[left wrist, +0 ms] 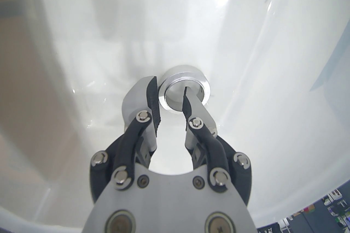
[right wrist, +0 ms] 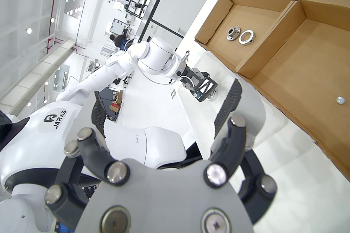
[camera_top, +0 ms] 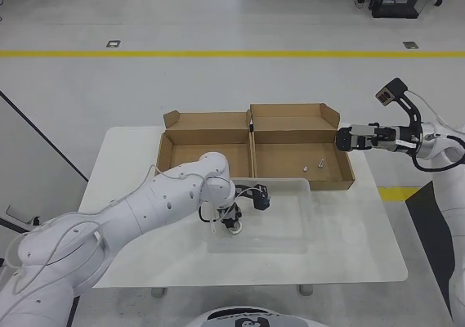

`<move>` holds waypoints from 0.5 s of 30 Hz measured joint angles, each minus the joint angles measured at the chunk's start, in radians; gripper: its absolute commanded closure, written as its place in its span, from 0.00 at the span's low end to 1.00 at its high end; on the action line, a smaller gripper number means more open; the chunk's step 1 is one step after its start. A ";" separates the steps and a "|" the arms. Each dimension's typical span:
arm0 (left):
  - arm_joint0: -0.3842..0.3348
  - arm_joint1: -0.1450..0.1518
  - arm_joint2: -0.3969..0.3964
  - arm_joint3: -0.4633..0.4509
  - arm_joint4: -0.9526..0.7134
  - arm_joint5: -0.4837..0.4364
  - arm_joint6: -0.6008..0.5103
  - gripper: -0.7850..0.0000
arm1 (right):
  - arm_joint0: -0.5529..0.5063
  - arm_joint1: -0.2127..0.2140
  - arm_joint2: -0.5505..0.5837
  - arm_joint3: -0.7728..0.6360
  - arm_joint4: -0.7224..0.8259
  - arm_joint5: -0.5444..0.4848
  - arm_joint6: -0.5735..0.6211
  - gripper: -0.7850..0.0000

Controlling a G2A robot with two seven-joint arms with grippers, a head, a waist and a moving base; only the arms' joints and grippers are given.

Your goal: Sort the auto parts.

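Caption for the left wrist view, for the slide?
Left gripper, open, straddles the wall of a metal ring in the white bin: one finger inside, one outside.

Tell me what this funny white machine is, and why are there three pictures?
It is a robot with two white arms, working at a white table. One picture looks down from a camera above its arms. The other two come from small cameras on its wrists, so you see each claw, called a gripper, up close.

On the table sit an open brown cardboard box, a second brown cardboard box beside it, and a clear plastic tub.

The left gripper is down in the tub. It is open, with one finger inside a shiny silver metal ring and one outside.

The right gripper hangs open and empty beside the second box.

The first box holds another silver ring and a round silver hub. The second holds two small silver pieces.
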 measured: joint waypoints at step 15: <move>0.000 -0.013 0.000 0.022 0.014 -0.001 0.001 0.76 | 0.000 0.000 0.000 0.000 0.000 0.000 0.000 0.00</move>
